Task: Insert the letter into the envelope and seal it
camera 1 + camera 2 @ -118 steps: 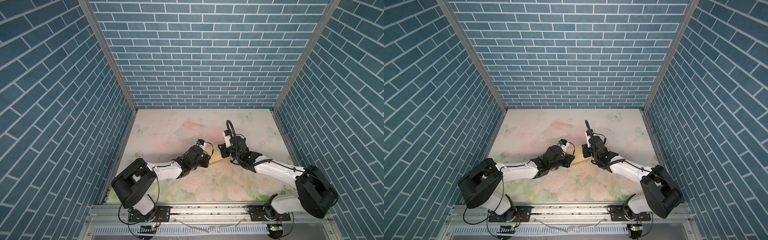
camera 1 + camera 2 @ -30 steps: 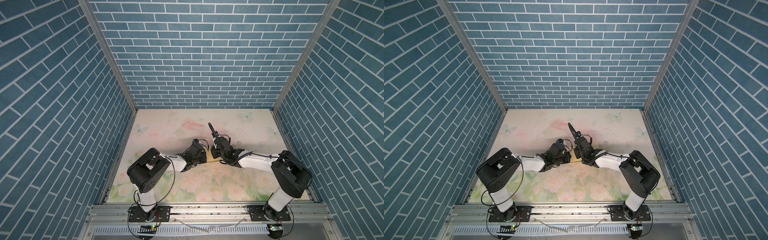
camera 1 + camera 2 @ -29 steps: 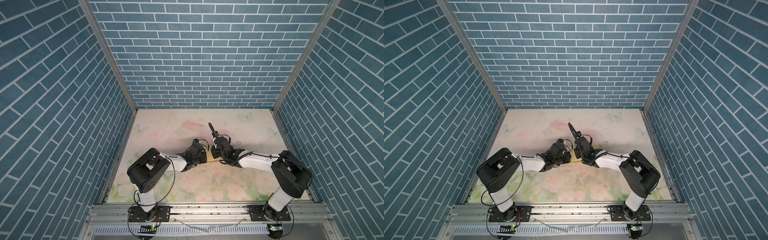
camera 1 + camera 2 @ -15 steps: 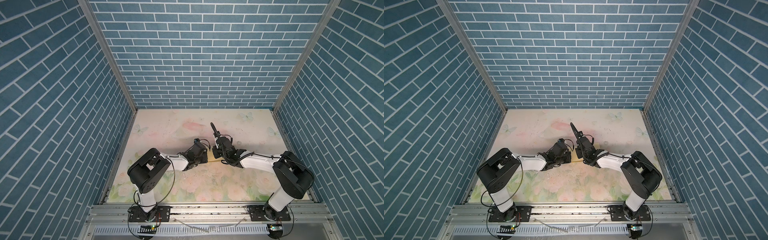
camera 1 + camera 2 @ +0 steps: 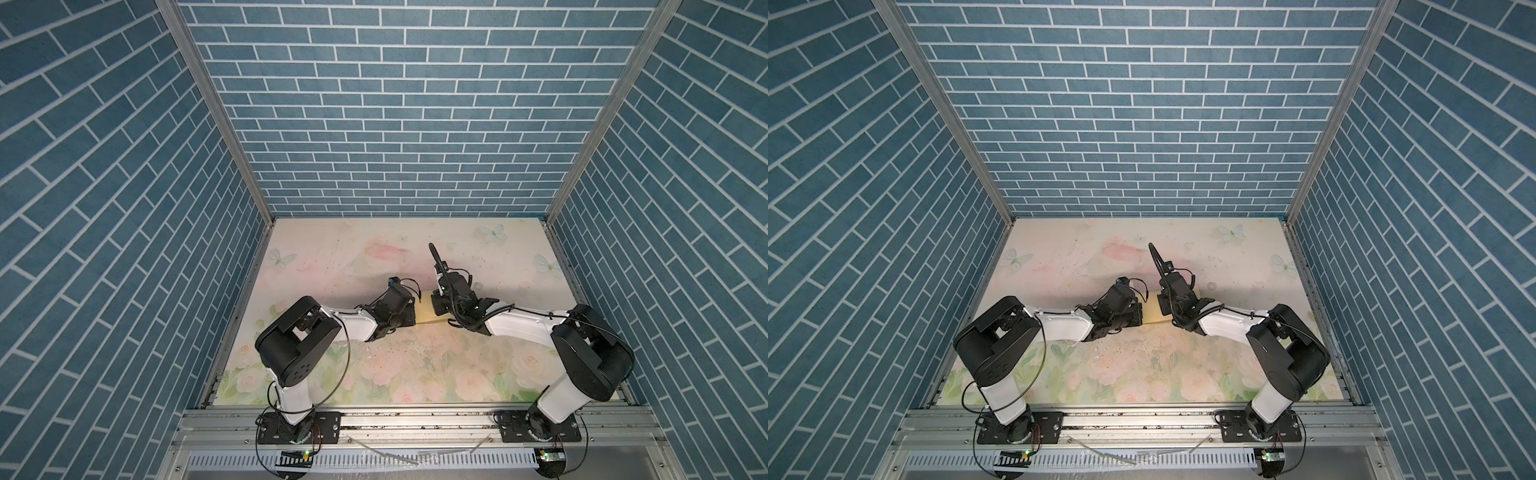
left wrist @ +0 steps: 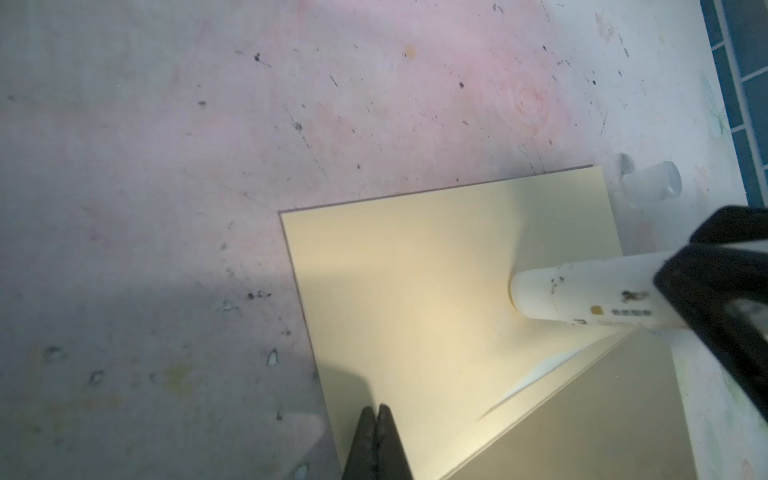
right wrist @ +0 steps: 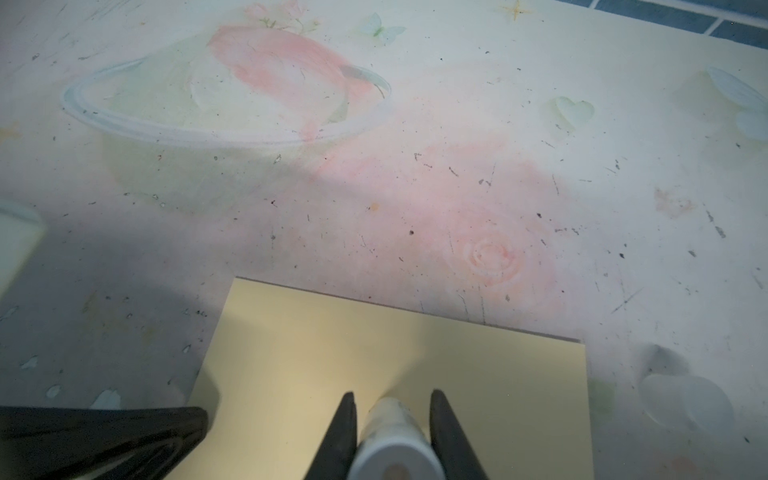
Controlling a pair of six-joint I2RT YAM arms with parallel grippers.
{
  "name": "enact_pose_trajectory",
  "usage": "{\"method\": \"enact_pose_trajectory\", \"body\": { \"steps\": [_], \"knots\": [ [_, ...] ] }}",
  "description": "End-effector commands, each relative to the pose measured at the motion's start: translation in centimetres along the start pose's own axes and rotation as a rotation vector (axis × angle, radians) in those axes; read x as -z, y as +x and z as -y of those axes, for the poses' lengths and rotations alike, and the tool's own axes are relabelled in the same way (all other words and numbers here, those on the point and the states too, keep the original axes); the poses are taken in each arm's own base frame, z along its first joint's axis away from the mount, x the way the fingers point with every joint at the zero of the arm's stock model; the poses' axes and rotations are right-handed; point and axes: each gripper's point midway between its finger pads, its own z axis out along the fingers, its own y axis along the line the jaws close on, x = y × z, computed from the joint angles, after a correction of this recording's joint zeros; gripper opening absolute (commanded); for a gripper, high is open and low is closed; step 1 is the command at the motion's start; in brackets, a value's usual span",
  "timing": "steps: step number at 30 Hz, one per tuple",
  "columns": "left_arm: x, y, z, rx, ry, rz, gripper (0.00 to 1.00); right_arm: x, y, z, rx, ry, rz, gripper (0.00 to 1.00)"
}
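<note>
The yellow envelope [image 5: 426,314] [image 5: 1154,311] lies flat on the table between my two grippers. In the left wrist view its lit face [image 6: 415,291] ends in a slanted edge that lifts a little over a darker yellow panel [image 6: 602,415]. My left gripper [image 6: 377,409] is shut with its tips pressed on the envelope near one edge. My right gripper [image 7: 390,399] is shut on a white glue stick [image 7: 390,440] [image 6: 582,299], whose tip touches the envelope's face [image 7: 374,353]. The letter is hidden.
A small translucent cap [image 6: 650,187] [image 7: 685,401] lies on the floral table just beyond the envelope's corner. Blue brick walls close in the table on three sides. The arms' elbows rise at the front left [image 5: 297,340] and front right [image 5: 590,353].
Over the last second my right gripper slid the glue stick slightly to the right on the envelope. My left gripper stayed pressed in place. Since the earliest frame both elbows have folded inward.
</note>
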Motion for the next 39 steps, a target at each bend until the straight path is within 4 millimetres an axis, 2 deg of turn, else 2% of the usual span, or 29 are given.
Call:
{"method": "enact_pose_trajectory", "body": {
  "steps": [1,12,16,20,25,31,35,39],
  "knots": [
    [-0.4,3.7,-4.4,-0.025,-0.159,-0.119,0.00,0.3,3.2,4.1,0.060,0.149,-0.097,0.00],
    [-0.3,3.6,-4.3,-0.027,-0.155,-0.117,0.00,0.8,4.5,6.9,0.037,0.227,-0.136,0.00],
    [-0.3,3.3,-3.8,-0.026,-0.140,-0.110,0.00,0.7,4.4,6.8,0.024,0.214,-0.133,0.00],
    [0.5,2.0,-2.3,-0.026,-0.083,-0.071,0.00,0.3,3.8,5.6,0.011,0.148,-0.118,0.00],
    [3.2,-1.6,1.3,-0.065,0.037,0.050,0.00,-0.2,3.2,4.0,0.000,0.066,-0.105,0.00],
    [5.6,-4.6,3.3,-0.109,0.091,0.152,0.09,-0.5,2.5,1.9,-0.016,-0.045,-0.087,0.00],
    [5.9,-5.4,4.0,-0.110,0.116,0.176,0.13,-0.8,1.9,0.0,-0.013,-0.111,-0.076,0.00],
    [5.3,-5.7,4.0,-0.090,0.132,0.166,0.13,-1.1,1.3,-2.1,0.019,-0.166,-0.068,0.00]
  ]
}}
